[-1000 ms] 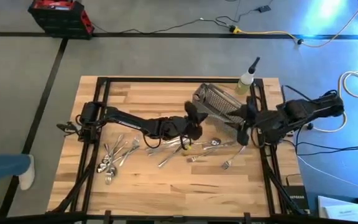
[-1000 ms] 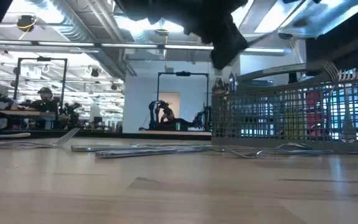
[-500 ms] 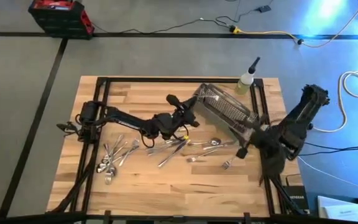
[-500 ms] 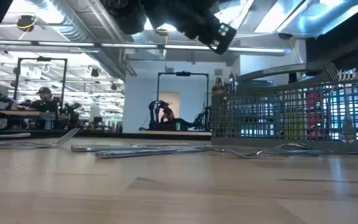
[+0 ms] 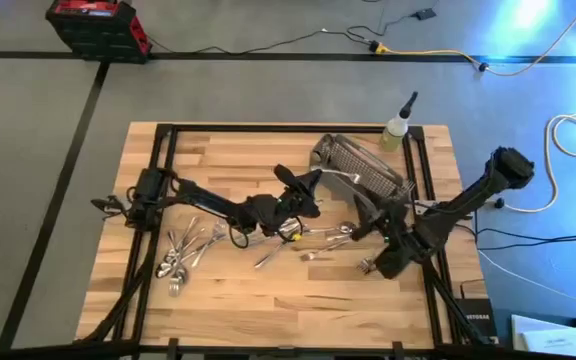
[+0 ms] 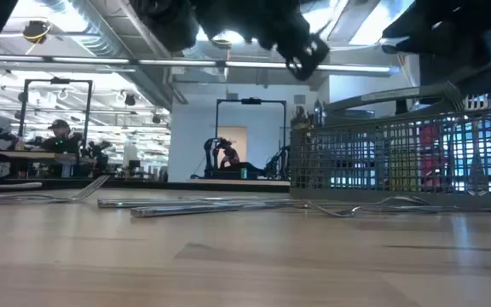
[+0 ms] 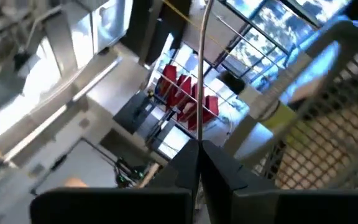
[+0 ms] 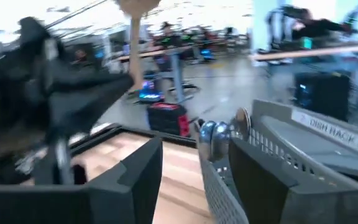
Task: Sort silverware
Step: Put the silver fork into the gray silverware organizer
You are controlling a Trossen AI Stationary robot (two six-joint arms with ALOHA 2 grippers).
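Two robot arms work over one wooden worktop (image 5: 228,300), so there are two end effectors: the left end effector (image 5: 303,180) and the right end effector (image 5: 366,215). One wire-mesh basket (image 5: 363,170) lies on the worktop. One squeeze bottle (image 5: 396,128) stands at the far edge. The silverware (image 5: 183,250) forms two groups, a heap and a scatter (image 5: 318,238); the pieces overlap too much to count exactly. One red case (image 5: 96,25) sits on the floor.
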